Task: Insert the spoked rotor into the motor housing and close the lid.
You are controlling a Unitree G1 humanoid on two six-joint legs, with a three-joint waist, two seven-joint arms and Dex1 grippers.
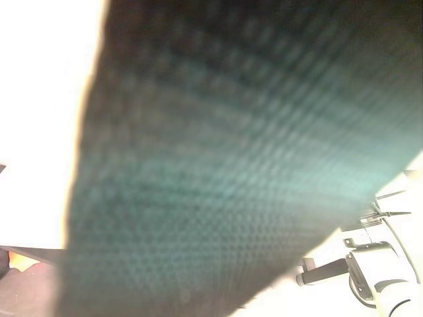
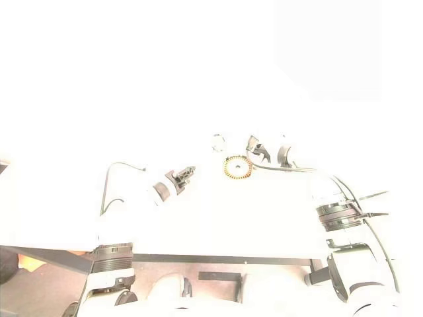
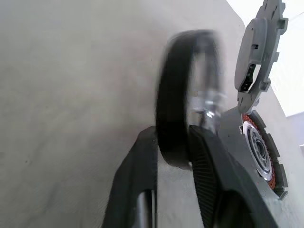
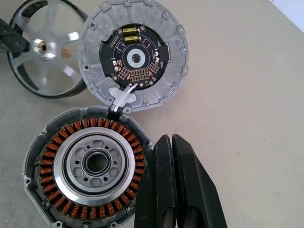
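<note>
open lid (image 4: 134, 54) hinged beside housing (image 4: 85, 166)

Left gripper (image 3: 173, 156) clamped, right gripper (image 4: 172, 142) (fingers together)

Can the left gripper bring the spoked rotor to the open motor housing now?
Probably yes: the left gripper clamps the spoked rotor, and the motor housing lies open beside it, lid swung aside.

Shiny metal spoked rotor (image 4: 45, 47), copper-wound motor housing (image 4: 90, 166), matt grey lid (image 4: 135, 54).
</note>
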